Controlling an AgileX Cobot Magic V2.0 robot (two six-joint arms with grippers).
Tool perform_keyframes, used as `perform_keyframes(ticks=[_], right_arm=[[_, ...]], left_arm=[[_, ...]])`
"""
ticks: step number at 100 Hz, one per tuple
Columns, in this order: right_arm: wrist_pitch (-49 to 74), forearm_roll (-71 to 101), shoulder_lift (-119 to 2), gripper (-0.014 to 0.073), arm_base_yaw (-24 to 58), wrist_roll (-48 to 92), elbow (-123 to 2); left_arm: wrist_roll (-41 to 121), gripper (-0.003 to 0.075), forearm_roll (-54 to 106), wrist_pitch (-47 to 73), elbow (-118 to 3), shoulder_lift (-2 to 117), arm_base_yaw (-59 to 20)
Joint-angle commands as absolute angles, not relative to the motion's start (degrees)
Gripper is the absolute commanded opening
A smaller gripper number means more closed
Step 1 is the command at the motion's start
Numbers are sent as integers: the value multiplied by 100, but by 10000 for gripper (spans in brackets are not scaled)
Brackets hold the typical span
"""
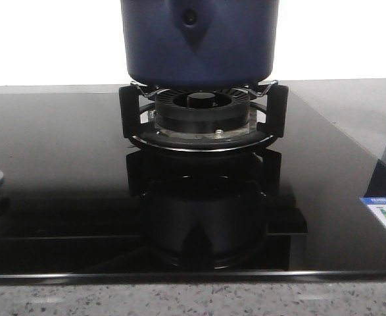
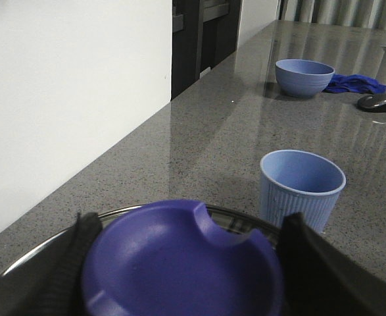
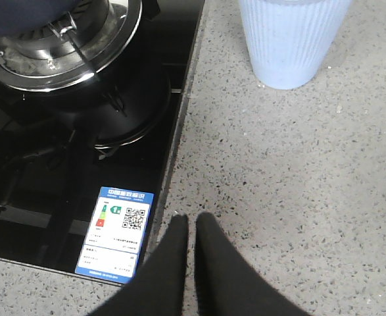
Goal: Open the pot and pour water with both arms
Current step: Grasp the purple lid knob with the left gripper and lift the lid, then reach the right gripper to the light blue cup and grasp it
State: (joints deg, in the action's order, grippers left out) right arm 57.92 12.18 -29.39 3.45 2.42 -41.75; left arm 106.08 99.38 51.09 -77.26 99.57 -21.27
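Observation:
The dark navy pot [image 1: 199, 46] stands on the gas burner [image 1: 202, 115] in the front view; its top is cut off by the frame. A corner of it shows in the right wrist view [image 3: 22, 13]. In the left wrist view my left gripper [image 2: 189, 224] has its black fingers [image 2: 81, 250] pressed on both sides of the round purple-blue lid knob [image 2: 179, 270], with the lid's metal rim [image 2: 245, 220] just behind. My right gripper [image 3: 191, 224] is shut and empty, low over the speckled counter beside the hob's edge. Neither gripper shows in the front view.
A light blue ribbed cup [image 2: 302, 187] stands on the counter right of the hob, also in the right wrist view [image 3: 291, 39]. Farther off are a blue bowl [image 2: 304, 77], a blue cloth [image 2: 354, 83] and a mouse [image 2: 379, 103]. An energy sticker [image 3: 117, 230] marks the hob corner.

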Motion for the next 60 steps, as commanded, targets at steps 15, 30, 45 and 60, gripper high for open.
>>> perform_keyframes(ticks=[15,30,45,60], right_arm=[[5440,1281,-3012,0,369,306,-4375],[5452,1281,-3012,0,369,306,-4375],[5429,1281,-3012,0,369,306,-4375],[5210,1281,-3012,12,369,306,-4388]], left_arm=[[10627,295,10343,5302,-7918,9715,-2176],[10627,265,10408,5325,-7918,9705,-2176],[10627,260,10629,5363,-7926,9606,-2176],[10627,260,10618,5449,-8110,9476,-2166]])
